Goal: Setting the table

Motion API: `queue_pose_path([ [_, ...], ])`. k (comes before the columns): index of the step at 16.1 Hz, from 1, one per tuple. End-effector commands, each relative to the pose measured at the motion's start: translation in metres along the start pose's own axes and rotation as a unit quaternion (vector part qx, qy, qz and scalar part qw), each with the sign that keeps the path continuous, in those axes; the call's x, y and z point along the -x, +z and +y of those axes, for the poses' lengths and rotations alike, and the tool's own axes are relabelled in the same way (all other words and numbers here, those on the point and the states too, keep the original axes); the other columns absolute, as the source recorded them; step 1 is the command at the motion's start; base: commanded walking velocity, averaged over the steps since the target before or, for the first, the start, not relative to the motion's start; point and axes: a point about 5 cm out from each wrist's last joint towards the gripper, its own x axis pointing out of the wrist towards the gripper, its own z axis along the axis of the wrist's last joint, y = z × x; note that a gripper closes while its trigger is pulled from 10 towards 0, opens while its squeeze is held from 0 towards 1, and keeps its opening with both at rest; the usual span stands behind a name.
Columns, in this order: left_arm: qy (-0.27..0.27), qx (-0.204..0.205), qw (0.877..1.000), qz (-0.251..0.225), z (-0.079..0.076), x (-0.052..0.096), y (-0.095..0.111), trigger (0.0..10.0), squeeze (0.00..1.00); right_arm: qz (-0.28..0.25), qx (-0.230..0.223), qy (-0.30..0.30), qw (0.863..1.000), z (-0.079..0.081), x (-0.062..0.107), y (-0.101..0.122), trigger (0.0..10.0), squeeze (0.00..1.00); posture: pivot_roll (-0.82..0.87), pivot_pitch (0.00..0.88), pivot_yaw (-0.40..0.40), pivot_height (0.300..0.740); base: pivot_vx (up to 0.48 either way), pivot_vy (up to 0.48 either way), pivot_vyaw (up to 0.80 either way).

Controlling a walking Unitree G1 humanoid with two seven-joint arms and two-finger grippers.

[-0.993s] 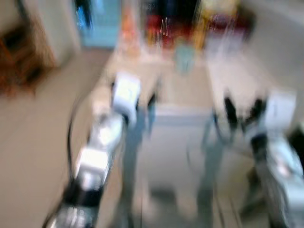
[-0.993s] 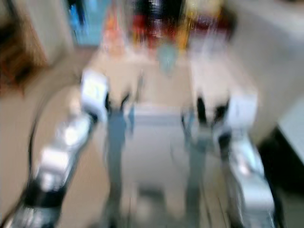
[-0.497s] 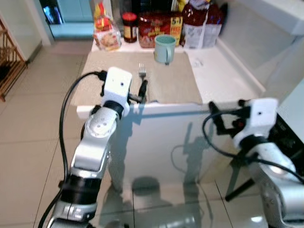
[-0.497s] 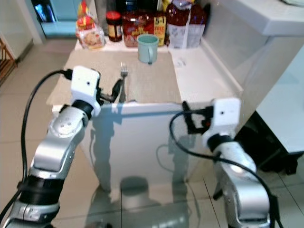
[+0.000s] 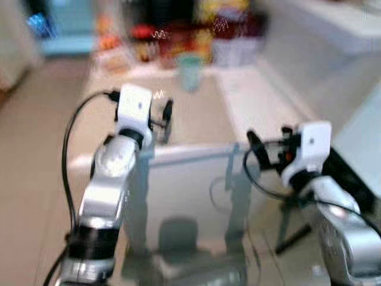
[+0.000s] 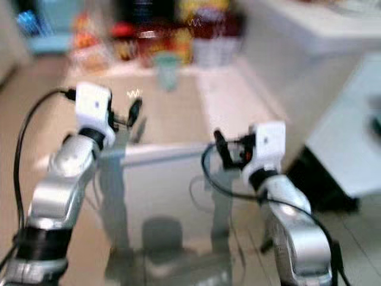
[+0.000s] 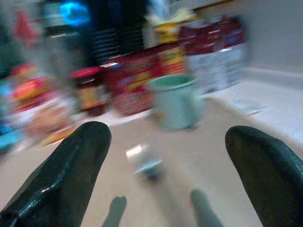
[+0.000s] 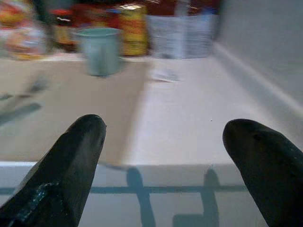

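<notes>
Since half a second ago the camera has swung, and the spread, empty left tool (image 7: 156, 156) faces the fork (image 7: 144, 163), lying lengthwise toward the mug (image 7: 176, 101).

White-topped desk (image 8: 189, 127) with a white front panel, standing on a glossy pale tiled floor (image 5: 36, 196). On it: a beige cloth placemat (image 8: 61, 104); a pale green ceramic mug (image 8: 100, 50) at the mat's far edge; a blurred metal fork (image 7: 144, 163) on the mat; a row of blurred red and yellow food jars and packets (image 7: 142, 80) along the back.
</notes>
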Motion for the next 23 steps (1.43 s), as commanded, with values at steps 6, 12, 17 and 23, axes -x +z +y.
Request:
queue_pose_path([
  [6, 0.000, -0.030, 0.998, 0.055, 0.002, 0.003, -0.001, 10.0, 0.00, 0.028, 0.016, 0.032, 0.999, 0.003, 0.008, -0.004, 10.0, 0.00, 0.01, 0.025, -0.048, 0.740, 0.137, 0.000, -0.10],
  [12, 0.040, 0.010, 0.990, 0.132, 0.012, 0.005, -0.010, 10.0, 0.00, 0.042, 0.017, 0.079, 0.996, 0.013, 0.007, -0.004, 10.0, 0.00, 0.01, 0.034, -0.050, 0.740, 0.000, 0.000, 0.00],
  [17, 0.054, 0.041, 0.980, 0.186, 0.016, -0.001, -0.010, 10.0, 0.00, 0.071, 0.049, 0.166, 0.982, 0.022, 0.024, 0.000, 10.0, 0.00, -0.03, 0.047, -0.002, 0.740, 0.000, 0.000, 0.00],
  [23, 0.133, 0.051, 0.969, 0.202, 0.041, -0.018, -0.009, 10.0, 0.00, 0.084, 0.043, 0.210, 0.973, 0.029, 0.034, 0.001, 10.0, 0.00, -0.03, 0.036, -0.003, 0.740, 0.000, 0.000, 0.00],
])
